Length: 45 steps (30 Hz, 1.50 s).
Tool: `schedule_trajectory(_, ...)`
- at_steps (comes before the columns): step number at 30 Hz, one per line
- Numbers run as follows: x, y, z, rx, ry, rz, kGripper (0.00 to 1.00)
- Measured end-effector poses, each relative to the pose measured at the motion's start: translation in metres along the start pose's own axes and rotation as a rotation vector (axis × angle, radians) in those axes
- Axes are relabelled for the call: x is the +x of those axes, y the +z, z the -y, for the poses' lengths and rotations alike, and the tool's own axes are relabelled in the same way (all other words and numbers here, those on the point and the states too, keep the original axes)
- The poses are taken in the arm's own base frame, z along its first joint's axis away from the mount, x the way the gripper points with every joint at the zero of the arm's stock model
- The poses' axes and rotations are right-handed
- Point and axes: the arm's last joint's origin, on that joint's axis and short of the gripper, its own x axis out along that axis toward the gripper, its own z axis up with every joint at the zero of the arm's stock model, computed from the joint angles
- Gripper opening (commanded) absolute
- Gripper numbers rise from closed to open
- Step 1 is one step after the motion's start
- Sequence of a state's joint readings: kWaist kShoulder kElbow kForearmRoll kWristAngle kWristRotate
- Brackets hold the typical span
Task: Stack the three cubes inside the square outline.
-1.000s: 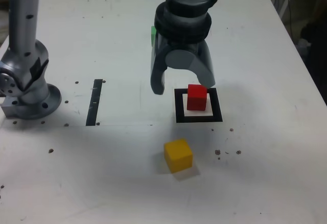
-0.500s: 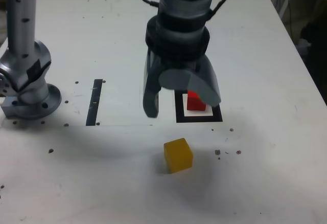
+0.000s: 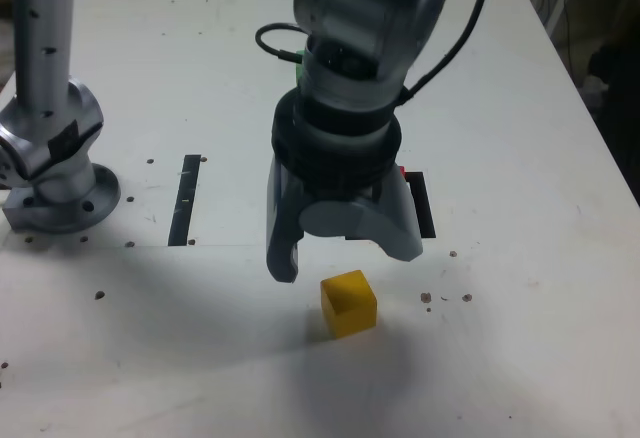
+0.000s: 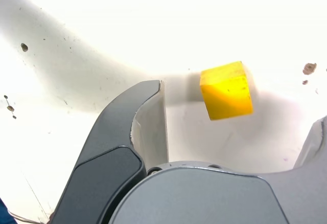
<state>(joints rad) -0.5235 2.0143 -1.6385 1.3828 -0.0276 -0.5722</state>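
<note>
Nearest on the white table, yellow cube, alone and untouched. Just above and behind, hand spread wide, gripping nothing. Farther back, square outline mostly hidden, a sliver of red cube inside. Beyond, green cube barely visible. No readable writing.
</note>
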Motion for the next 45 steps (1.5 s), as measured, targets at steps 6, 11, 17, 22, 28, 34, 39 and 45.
schedule_trajectory(6, 0.018, 0.007, 0.005, 0.012, -0.032, 0.012, 0.99)
schedule_trajectory(11, 0.028, 0.008, 0.005, 0.01, -0.05, 0.012, 0.99)
schedule_trajectory(17, 0.044, 0.012, -0.003, -0.011, -0.058, 0.003, 0.99)
schedule_trajectory(22, 0.062, 0.022, -0.004, -0.014, -0.072, 0.012, 0.96)
schedule_trajectory(28, 0.07, 0.028, -0.003, -0.02, -0.081, -0.01, 0.87)
schedule_trajectory(34, 0.069, 0.026, -0.008, -0.034, -0.071, -0.044, 0.59)
schedule_trajectory(39, 0.067, 0.028, -0.008, -0.06, -0.063, -0.027, 0.34)
schedule_trajectory(45, 0.067, 0.032, -0.006, -0.066, -0.064, -0.019, 0.31)
